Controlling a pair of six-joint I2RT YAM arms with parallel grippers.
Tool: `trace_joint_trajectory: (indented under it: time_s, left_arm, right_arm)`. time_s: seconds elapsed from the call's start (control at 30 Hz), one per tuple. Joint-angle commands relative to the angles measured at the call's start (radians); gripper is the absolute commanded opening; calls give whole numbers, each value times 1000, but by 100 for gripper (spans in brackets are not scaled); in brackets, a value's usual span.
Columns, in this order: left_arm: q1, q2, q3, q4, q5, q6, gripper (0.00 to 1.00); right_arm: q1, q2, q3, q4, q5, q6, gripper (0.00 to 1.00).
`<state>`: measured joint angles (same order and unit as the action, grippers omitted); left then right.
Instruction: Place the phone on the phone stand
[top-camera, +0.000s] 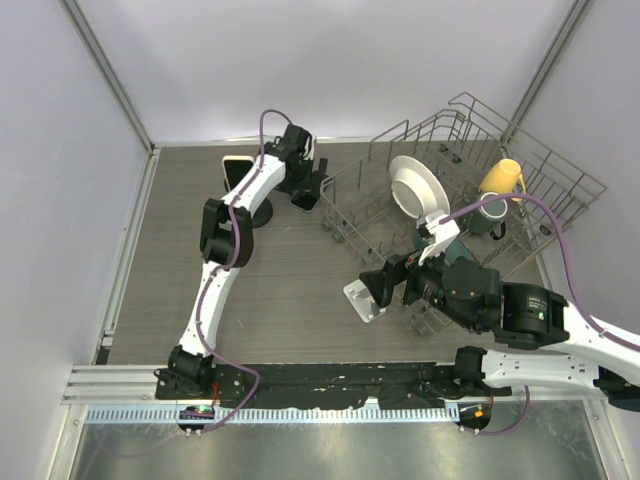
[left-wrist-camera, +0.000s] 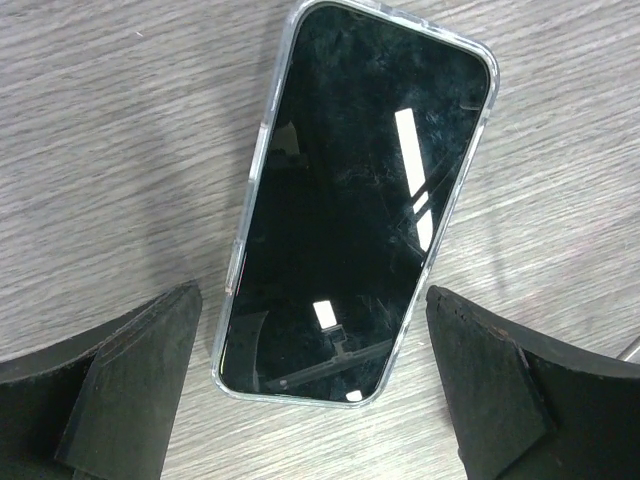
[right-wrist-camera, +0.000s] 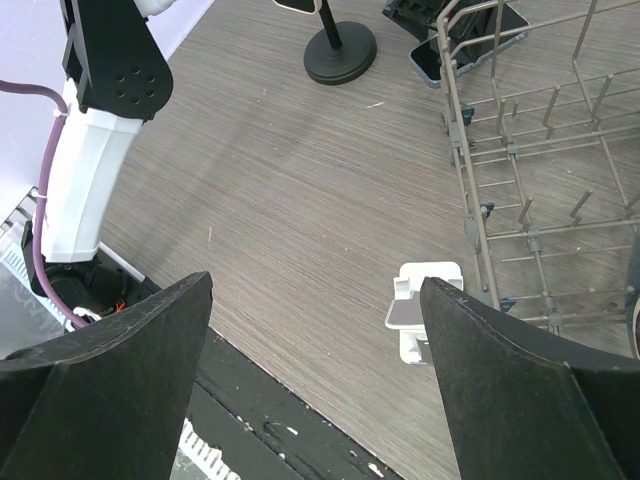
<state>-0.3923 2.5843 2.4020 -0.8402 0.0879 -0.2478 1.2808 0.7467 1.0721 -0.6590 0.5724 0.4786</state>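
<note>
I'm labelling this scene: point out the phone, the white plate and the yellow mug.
phone (left-wrist-camera: 355, 200), left wrist view, middle of screen.
white plate (top-camera: 418, 187), top view, centre of face.
yellow mug (top-camera: 500, 177), top view, its side.

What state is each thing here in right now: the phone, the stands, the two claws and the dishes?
phone: lying flat on the table, screen up, not held.
left gripper: open, straddling the phone without touching it.
right gripper: open, empty.
white stand: upright on the table, nothing on it.
black pole stand: upright.
plate: on edge in the dish rack.
yellow mug: in the dish rack.
</note>
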Motion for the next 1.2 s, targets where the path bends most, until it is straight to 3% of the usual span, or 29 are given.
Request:
trace_joint_trajectory:
  time_s: [0.0,0.37,0.43,0.57,0.63,0.73,0.8,0.83,0.93,1.17]
  left_arm:
    - [-16,-39,-66,12,6,33,100]
    - [-49,-39,-125,-29,-122,55,98]
    - [-49,-41,-139,-42,-164,41,94]
    - [-52,-84,-210,-45,-230,-10,69]
    - [-57,-147,-309,11,-250,-47,65]
    - [-63,-209,-411,76,-261,-80,65]
    - [-66,-217,-412,81,-258,-81,76]
    - [-66,-207,-402,75,-257,-76,88]
    - [-65,-165,-313,35,-249,-61,97]
    - [-63,-57,-114,-23,-194,-8,95]
  right_arm:
    - [-1,10,5,44,9,-3,90]
    - [-1,11,6,44,7,-1,90]
    - [-1,11,8,45,6,-1,90]
    - [-1,11,3,48,7,-5,90]
    - [-1,13,3,53,7,-8,90]
    - [-1,17,3,59,0,-11,90]
    - [-1,17,5,61,-3,-12,91]
    - [-1,20,3,61,-5,-12,90]
    - [-1,19,5,59,-9,-11,90]
    - [-1,5,11,52,-6,-5,90]
